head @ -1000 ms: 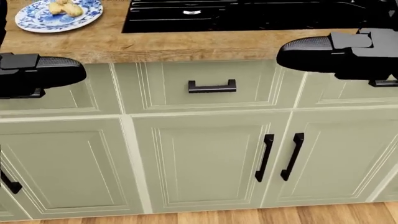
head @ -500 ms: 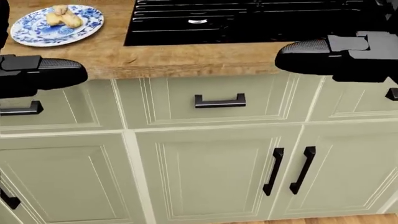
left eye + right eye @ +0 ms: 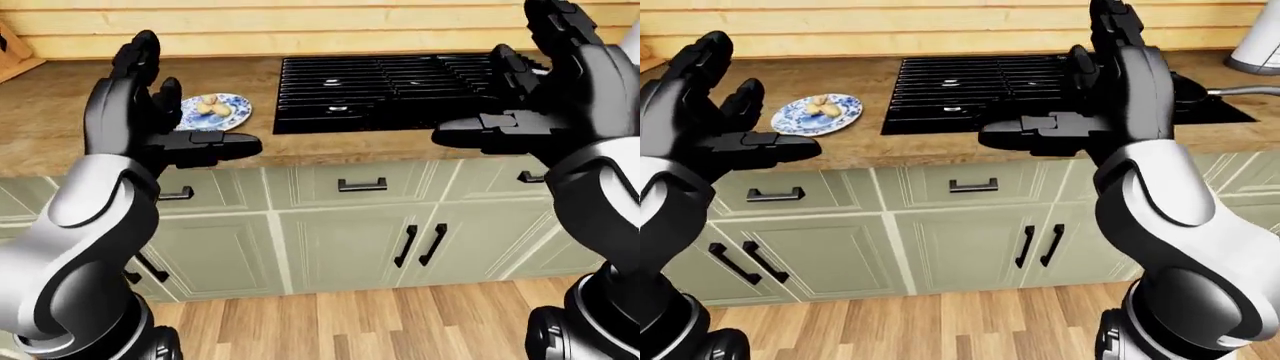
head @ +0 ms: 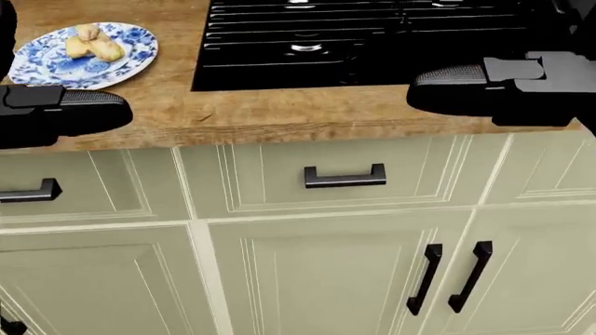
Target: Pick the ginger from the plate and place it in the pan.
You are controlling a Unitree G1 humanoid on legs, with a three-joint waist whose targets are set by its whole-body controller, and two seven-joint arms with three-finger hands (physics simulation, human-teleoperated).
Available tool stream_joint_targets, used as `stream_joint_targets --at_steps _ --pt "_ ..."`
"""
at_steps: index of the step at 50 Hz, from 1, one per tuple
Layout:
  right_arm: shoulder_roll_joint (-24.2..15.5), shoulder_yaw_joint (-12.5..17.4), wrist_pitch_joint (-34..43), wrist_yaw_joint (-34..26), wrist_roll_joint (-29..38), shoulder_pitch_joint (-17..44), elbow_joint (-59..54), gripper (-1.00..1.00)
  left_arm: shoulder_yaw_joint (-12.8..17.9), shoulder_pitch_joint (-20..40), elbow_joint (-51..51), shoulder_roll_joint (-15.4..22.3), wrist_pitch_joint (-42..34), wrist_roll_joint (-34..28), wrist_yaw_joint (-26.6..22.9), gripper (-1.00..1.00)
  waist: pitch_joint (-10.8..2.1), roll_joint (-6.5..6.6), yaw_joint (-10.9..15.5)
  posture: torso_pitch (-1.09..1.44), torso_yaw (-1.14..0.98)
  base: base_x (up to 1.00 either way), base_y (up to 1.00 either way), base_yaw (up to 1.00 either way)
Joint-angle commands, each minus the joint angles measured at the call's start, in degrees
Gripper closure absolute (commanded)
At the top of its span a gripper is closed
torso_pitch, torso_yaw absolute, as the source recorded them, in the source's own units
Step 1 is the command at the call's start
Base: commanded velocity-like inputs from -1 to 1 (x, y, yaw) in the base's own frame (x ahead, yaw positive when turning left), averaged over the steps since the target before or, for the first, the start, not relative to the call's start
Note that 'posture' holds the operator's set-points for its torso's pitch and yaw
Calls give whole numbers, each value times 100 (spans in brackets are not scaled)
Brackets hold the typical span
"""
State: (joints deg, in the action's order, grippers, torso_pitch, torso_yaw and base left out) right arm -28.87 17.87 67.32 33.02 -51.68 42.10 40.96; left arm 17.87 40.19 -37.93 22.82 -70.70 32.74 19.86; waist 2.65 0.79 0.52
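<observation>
A: Where is the ginger (image 4: pixel 93 43) right now?

B: On the blue-and-white plate (image 4: pixel 56 66), which sits on the wooden worktop (image 4: pixel 279 112) at the upper left of the head view, just left of the black stove (image 4: pixel 372 35).

A: And the hands?

B: Both are raised over the near edge of the worktop, apart from each other. The left hand (image 3: pixel 150 105) has its fingers spread and pointing up, holding nothing; in the left-eye view it stands just left of the plate. The right hand (image 3: pixel 1110 97) is likewise spread wide and empty, in line with the right part of the stove.

A: Can you see the pan?

B: Only partly. A dark round shape with a grey handle (image 3: pixel 1240 91) shows at the stove's right end in the right-eye view, mostly hidden behind the right hand.

A: Below the worktop?

B: Pale green cupboards (image 4: pixel 307 279) with black handles, and a wooden floor (image 3: pixel 350 322).
</observation>
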Motion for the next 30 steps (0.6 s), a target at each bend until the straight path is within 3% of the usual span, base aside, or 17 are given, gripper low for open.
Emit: stream_joint_targets --at_steps 1,4,6,7,9,11,15,17,18,19,20,22,25,27,30 --pt "-81 115 -209 16 97 134 67 -100 21 162 -117 50 214 14 -41 -100 -85 14 -20 0 0 13 7 0" --pt "-76 121 -188 23 89 148 72 -100 15 164 -121 43 211 9 -43 -100 -74 -209 12 0 0 14 7 0" --pt "-79 123 -203 7 101 138 66 -100 17 165 -118 42 210 4 -46 -100 -142 -528 34 0 0 14 7 0" --pt "-76 128 -185 17 89 151 72 -100 23 170 -117 46 207 6 -50 -100 -117 -413 11 0 0 14 8 0" --pt "-75 123 -200 8 102 140 67 -100 25 165 -115 45 212 2 -53 -100 -91 -454 4 0 0 14 6 0" --pt "-75 133 -195 8 97 142 69 -100 30 175 -130 40 188 11 -45 -100 -126 -369 -28 0 0 14 7 0" --pt "-70 130 -201 3 103 135 71 -100 66 214 -175 35 102 53 -8 -100 -42 -170 -42 0 0 14 7 0" --pt "-72 142 -193 6 94 139 75 -100 55 179 -172 37 140 47 -19 -100 -45 11 -76 0 0 14 7 0" --pt "-73 145 -186 13 86 142 78 -100 43 172 -154 40 165 36 -25 -100 -83 150 -97 0 0 14 7 0" --pt "-72 140 -181 20 81 150 79 -100 53 196 -162 41 132 48 -13 -100 -149 370 -110 0 0 12 6 0" --pt "-73 135 -187 16 85 145 79 -100 59 203 -167 43 122 56 -10 -100 -169 268 -78 0 0 14 8 0" --pt "-77 137 -196 6 91 138 74 -100 56 197 -172 40 120 58 -1 -100 -93 281 -66 0 0 14 7 0" --pt "-77 138 -189 14 80 140 83 -100 44 172 -156 46 162 46 -15 -100 -133 129 -32 0 0 14 7 0" --pt "-72 136 -180 27 72 145 91 -100 37 176 -156 47 161 45 -13 -100 -87 41 -23 0 0 14 7 0" --pt "-76 135 -190 27 72 142 88 -100 25 169 -153 43 166 35 -17 -100 -68 -167 8 0 0 14 7 0"
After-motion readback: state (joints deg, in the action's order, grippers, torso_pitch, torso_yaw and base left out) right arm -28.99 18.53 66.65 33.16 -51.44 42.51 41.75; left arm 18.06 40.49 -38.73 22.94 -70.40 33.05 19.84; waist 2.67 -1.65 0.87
